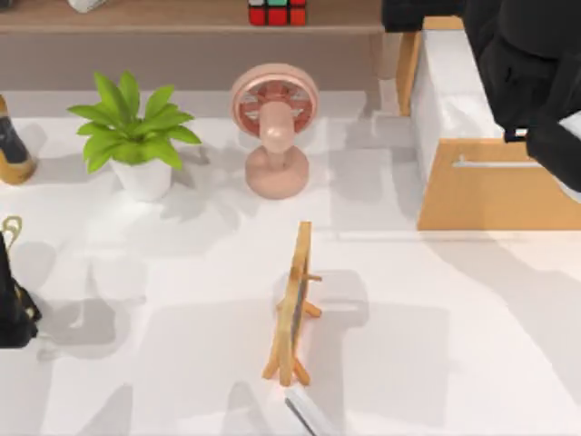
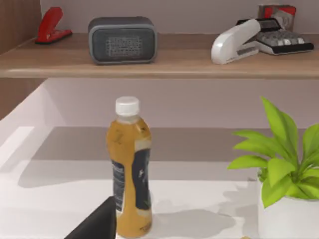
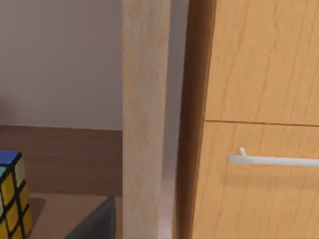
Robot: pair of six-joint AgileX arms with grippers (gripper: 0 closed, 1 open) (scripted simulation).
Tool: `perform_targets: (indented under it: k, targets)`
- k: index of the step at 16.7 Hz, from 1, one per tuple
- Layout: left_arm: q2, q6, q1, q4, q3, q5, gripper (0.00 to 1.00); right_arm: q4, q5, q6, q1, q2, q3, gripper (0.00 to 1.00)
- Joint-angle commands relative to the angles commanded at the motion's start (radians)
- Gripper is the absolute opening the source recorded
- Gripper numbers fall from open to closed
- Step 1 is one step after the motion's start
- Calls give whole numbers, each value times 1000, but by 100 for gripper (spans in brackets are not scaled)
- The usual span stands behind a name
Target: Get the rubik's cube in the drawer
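From above, I see the rubik's cube (image 1: 277,12) sitting on the wooden shelf (image 1: 182,18) at the back of the tabletop (image 1: 182,345), just behind the pink desk fan (image 1: 273,127). In my right wrist view the cube (image 3: 12,191) shows yellow and blue stickers at the picture's edge, resting on that same brown shelf (image 3: 65,209).

The drawer (image 1: 495,191) is at the right side of the tabletop, pulled out, with its light wooden front and thin silver bar handle (image 1: 495,163) facing the near edge and its white interior (image 1: 449,86) open upward. My right arm (image 1: 531,64) hangs dark over the drawer's far right part. The right wrist view takes in a wooden panel with a silver handle (image 3: 274,160) and an upright wooden post (image 3: 144,119) beside it. Of the right pincer I can make out perhaps one dark finger tip at the lower edge of that view, so I cannot tell how far it is open or whether it holds anything.

My left arm (image 1: 14,304) is parked at the left edge of the tabletop; I cannot tell the state of its pincer either. Its wrist view looks at a bottle of orange drink with a white cap (image 2: 129,169), a potted green plant (image 2: 284,179), and on the shelf above a red stapler (image 2: 50,27), a grey speaker (image 2: 122,40) and a white stapler (image 2: 239,42).

A small wooden easel frame (image 1: 295,304) stands mid-tabletop, in front of the fan; the plant (image 1: 132,136) stands to the fan's left.
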Motion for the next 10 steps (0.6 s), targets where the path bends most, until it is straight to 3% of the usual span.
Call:
perform_targets:
  k: [5,10]
  targets:
    - [0,0,0,0,0,0,100,144,155,3,144,459,299,100]
    - [0,0,0,0,0,0,100,242,251,14,222,699,489,100]
